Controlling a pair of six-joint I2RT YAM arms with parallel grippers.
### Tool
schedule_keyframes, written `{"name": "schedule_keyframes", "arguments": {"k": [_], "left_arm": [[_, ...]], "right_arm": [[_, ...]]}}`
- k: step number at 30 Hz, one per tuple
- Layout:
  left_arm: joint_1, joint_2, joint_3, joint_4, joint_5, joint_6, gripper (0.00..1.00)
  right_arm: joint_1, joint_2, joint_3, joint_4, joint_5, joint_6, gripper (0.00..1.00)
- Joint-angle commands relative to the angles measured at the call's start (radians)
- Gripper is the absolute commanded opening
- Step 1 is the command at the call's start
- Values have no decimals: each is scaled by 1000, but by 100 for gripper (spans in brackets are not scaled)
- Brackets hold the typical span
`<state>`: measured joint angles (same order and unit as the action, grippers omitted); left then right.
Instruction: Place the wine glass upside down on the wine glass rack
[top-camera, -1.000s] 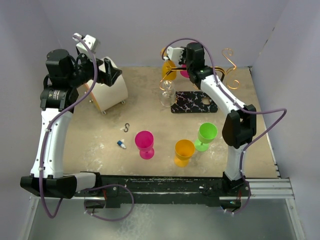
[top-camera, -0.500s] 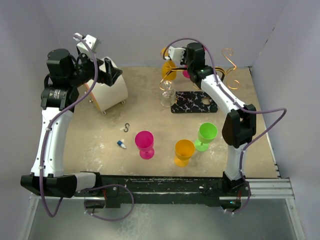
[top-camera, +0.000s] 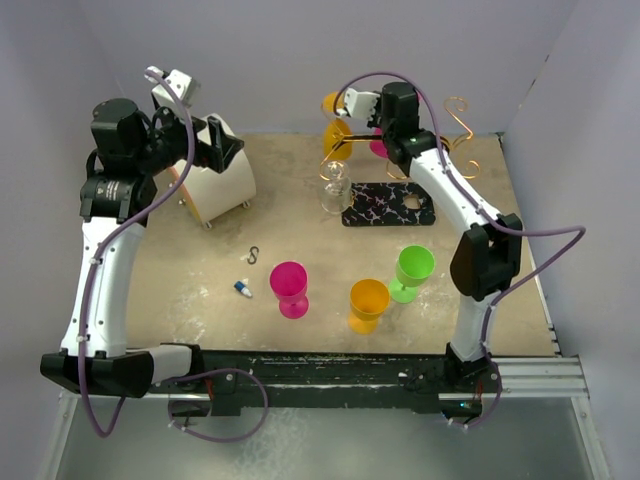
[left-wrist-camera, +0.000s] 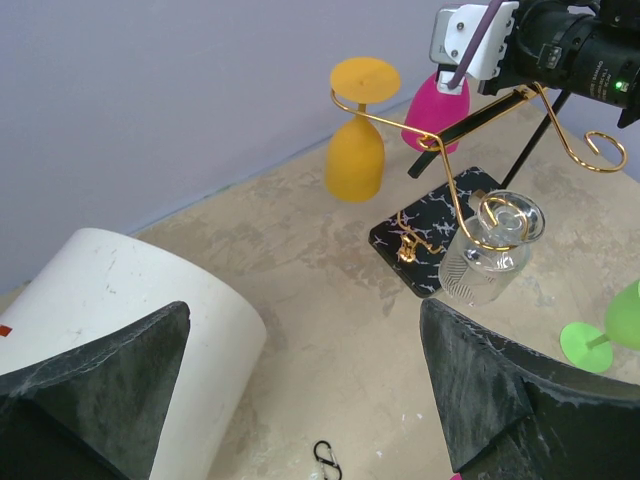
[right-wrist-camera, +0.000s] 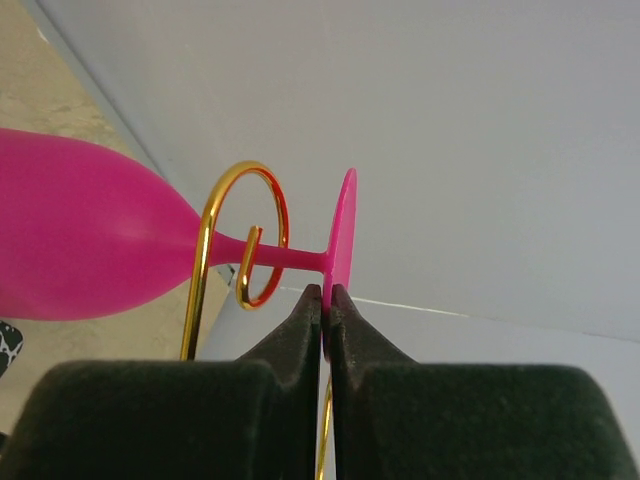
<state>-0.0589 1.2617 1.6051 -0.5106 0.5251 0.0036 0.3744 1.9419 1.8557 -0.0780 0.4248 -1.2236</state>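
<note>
The wine glass rack is a gold wire frame (top-camera: 458, 112) on a black marbled base (top-camera: 390, 205); it also shows in the left wrist view (left-wrist-camera: 470, 205). My right gripper (right-wrist-camera: 325, 292) is shut on the rim of the foot of a pink wine glass (right-wrist-camera: 80, 240), held upside down. The glass's stem passes through a gold spiral end (right-wrist-camera: 262, 235). In the top view this gripper (top-camera: 372, 135) is at the rack's top, by the pink glass (top-camera: 379, 148). An orange glass (top-camera: 337, 137) and a clear glass (top-camera: 334, 188) hang upside down on the rack. My left gripper (left-wrist-camera: 305, 310) is open and empty.
A white cylinder (top-camera: 215, 180) lies under my left gripper (top-camera: 225, 145). Pink (top-camera: 290, 288), orange (top-camera: 367, 303) and green (top-camera: 412, 270) glasses stand upright near the front. A black carabiner (top-camera: 254, 256) and a small blue-white piece (top-camera: 243, 289) lie on the table.
My right arm has shifted a little to the right at the rack's top, carrying the pink glass with it. The left arm has not moved.
</note>
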Motion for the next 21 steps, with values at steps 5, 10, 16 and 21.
{"name": "schedule_keyframes", "arguments": {"k": [5, 10, 16, 21], "left_arm": [[10, -41, -6, 49, 19, 1, 99], [10, -48, -15, 50, 21, 2, 99], [10, -56, -26, 52, 22, -1, 99], [10, -60, -30, 52, 21, 2, 99]], "right_arm": [[-17, -74, -21, 8, 20, 41, 9], [-20, -75, -32, 6, 17, 49, 9], [-22, -74, -43, 4, 11, 62, 10], [-22, -82, -53, 3, 12, 69, 12]]}}
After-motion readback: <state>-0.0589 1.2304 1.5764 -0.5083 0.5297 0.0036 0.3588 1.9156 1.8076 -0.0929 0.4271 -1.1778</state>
